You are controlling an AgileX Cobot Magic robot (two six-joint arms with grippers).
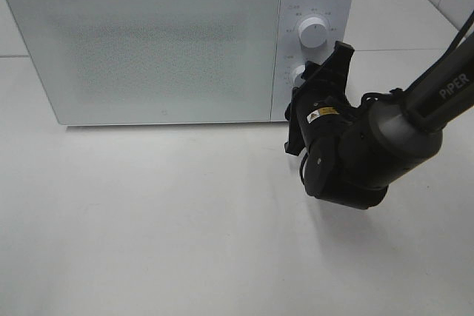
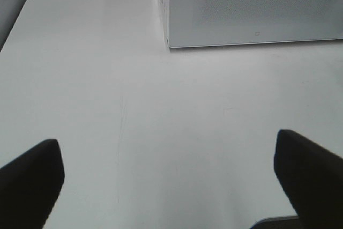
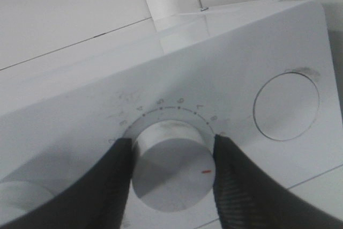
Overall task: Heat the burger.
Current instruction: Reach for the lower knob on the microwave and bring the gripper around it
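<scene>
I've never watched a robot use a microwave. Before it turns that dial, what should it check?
1. Microwave door shut: ok, it sits flush and closed.
2. Burger inside: cannot tell. The frosted door hides the inside, and no burger shows anywhere in view.
3. Right gripper on the lower dial: ok, one finger presses each side of it.
4. Dial's present setting: cannot tell. A red mark shows, but it sits away from the numbers in view.
5. Left gripper out of the way: ok, open, over bare table, clear of the door.
</scene>
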